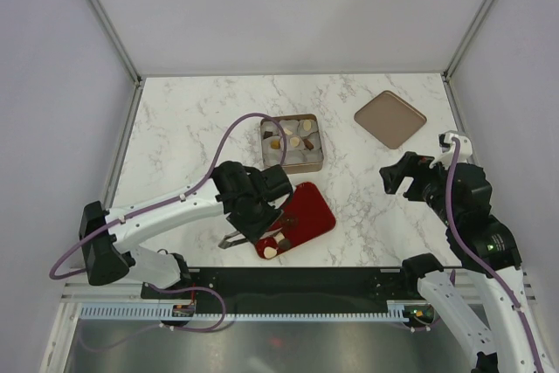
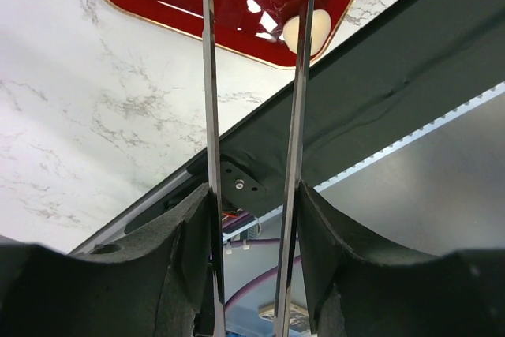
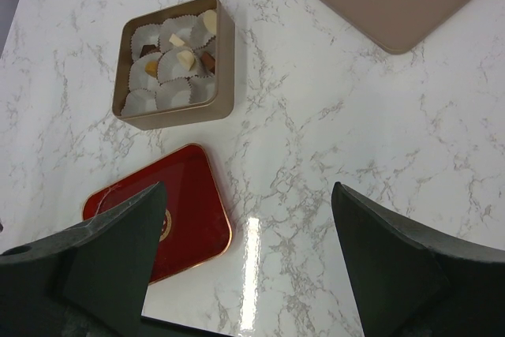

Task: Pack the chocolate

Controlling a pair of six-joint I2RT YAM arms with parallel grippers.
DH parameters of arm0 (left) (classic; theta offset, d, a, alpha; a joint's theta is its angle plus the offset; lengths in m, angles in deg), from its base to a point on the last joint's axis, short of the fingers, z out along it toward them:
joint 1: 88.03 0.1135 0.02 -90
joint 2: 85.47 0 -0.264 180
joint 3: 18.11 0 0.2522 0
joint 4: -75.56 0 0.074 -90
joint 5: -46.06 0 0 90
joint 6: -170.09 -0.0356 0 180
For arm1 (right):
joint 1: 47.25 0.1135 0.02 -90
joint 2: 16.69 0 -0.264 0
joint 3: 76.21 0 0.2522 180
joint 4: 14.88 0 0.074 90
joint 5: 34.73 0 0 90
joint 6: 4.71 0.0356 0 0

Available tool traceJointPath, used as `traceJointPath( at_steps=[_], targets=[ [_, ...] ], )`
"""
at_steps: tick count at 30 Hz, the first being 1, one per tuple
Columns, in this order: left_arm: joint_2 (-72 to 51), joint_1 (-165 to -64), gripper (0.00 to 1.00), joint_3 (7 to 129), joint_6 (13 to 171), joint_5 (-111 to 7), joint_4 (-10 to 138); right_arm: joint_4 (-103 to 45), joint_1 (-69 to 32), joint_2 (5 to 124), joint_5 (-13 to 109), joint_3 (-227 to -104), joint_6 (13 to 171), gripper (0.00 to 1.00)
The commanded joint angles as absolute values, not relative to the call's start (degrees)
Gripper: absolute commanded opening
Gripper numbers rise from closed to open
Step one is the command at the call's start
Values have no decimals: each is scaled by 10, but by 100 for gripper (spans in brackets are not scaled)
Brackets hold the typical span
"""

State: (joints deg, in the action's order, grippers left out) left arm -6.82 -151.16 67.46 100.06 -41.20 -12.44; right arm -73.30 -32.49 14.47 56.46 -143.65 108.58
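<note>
Several chocolate pieces (image 1: 295,137) lie in white paper cups inside the gold tin box (image 1: 315,158); they also show in the right wrist view (image 3: 186,58). A few more pieces (image 1: 272,247) lie on the near corner of the red tray (image 1: 307,210). One of them, a cream round piece (image 2: 314,31), shows in the left wrist view. My left gripper (image 1: 255,218) (image 2: 252,222) holds metal tweezers (image 2: 210,116), whose arms reach over that corner; their tips are out of view. My right gripper (image 1: 395,177) (image 3: 246,195) is open and empty, above the table's right side.
The tin's tan lid (image 1: 389,118) lies at the back right. The black rail (image 1: 297,281) runs along the table's near edge, just beside the red tray. A purple cable (image 1: 229,133) loops over the table left of the tin.
</note>
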Motion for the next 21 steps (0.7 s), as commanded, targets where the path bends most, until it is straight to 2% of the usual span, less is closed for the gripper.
traceJointPath(
  at_steps=[1,8,12,21],
  targets=[
    [-60,-1515,53,711,1001,-378,-151,-728,-325,139,570,-1453,1086,94],
    [-59,-1515,53,771,1013,-337,-172,-729,-325,135,575,-1452,1086,94],
    [-73,-1516,52,796,997,-387,-161,-730,-326,133,575,-1453,1085,94],
    [-88,-1516,49,763,981,-450,-181,-732,-325,131,576,-1452,1085,94]
  ],
)
